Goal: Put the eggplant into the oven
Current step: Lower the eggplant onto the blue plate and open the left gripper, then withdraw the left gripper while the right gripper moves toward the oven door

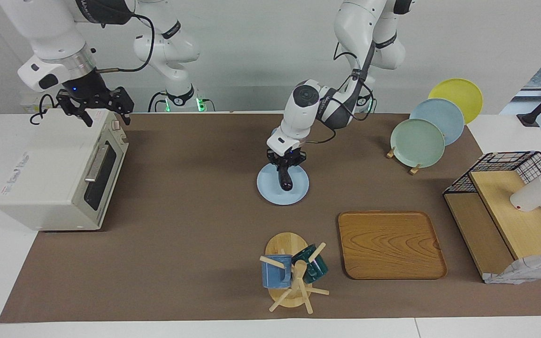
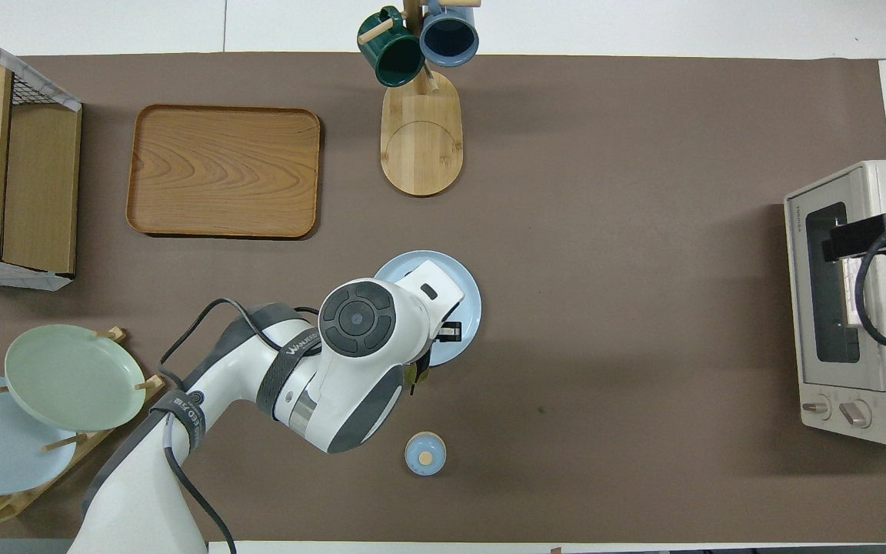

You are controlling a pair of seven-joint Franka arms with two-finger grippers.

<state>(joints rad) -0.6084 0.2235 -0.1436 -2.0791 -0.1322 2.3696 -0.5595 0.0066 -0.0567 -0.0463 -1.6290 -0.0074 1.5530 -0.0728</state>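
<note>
My left gripper point(image 1: 285, 170) is clamped on the eggplant point(image 1: 284, 180) over the blue plate point(image 1: 266, 188), its length pointing away from the robots; the oven point(image 1: 59, 173) sits at the right arm's end, under my wide-open right gripper point(image 1: 106, 115), door shut

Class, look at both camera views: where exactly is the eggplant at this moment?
In the facing view, the eggplant is at mid-table, over the light blue plate, gripped by the left tool. The oven stands at the right arm's end.
</note>
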